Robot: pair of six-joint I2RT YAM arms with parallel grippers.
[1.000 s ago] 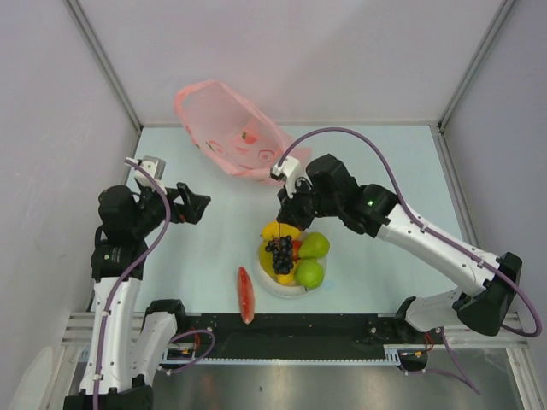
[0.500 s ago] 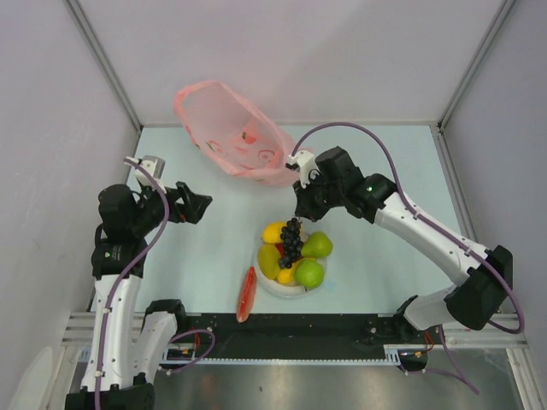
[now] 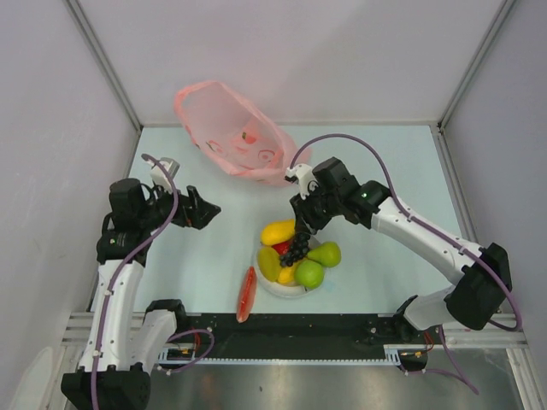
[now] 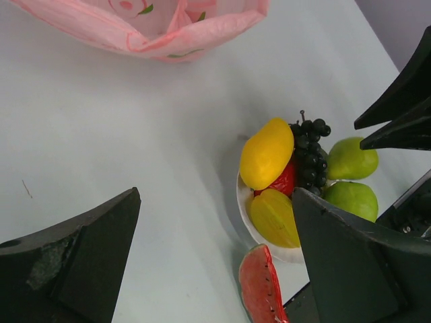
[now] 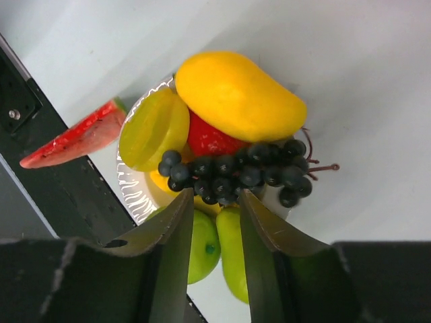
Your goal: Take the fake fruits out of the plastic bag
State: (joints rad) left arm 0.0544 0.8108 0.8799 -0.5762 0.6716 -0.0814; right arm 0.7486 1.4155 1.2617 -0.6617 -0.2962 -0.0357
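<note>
Eight fake fruits (image 3: 295, 256) in view, all outside the plastic bag (image 3: 229, 132).

- Seven are heaped in a white bowl (image 3: 272, 289) near the middle of the table (image 3: 385, 171). The yellow-orange mango (image 3: 279, 231) lies on the far side of the heap, with the red fruit (image 3: 281, 248) tucked under it. The yellow piece (image 3: 268, 263) is at the left and two green pears (image 3: 326, 254) are at the right and near-right.
- The dark purple grape bunch (image 3: 296, 249) is draped across the top of the heap between the mango and the pears. Its stem points away over the rim.
- The watermelon slice (image 3: 247, 294) lies flat on the table just left of the bowl, near the black front rail (image 3: 342, 325). From the top view I cannot tell whether it touches the bowl.
- The bag is pink and crinkly and sits at the far edge of the table, against the back wall and well apart from the bowl. Only its printed fruit shapes show through.
- The right gripper (image 5: 215, 202) is directly over the bowl with its fingers slightly parted. Pears show through the gap and nothing is between the tips, which are just beside the grapes.
- The left gripper (image 3: 198, 209) is over bare table to the left of the bowl. Its fingers are spread wide and hold nothing.
</note>
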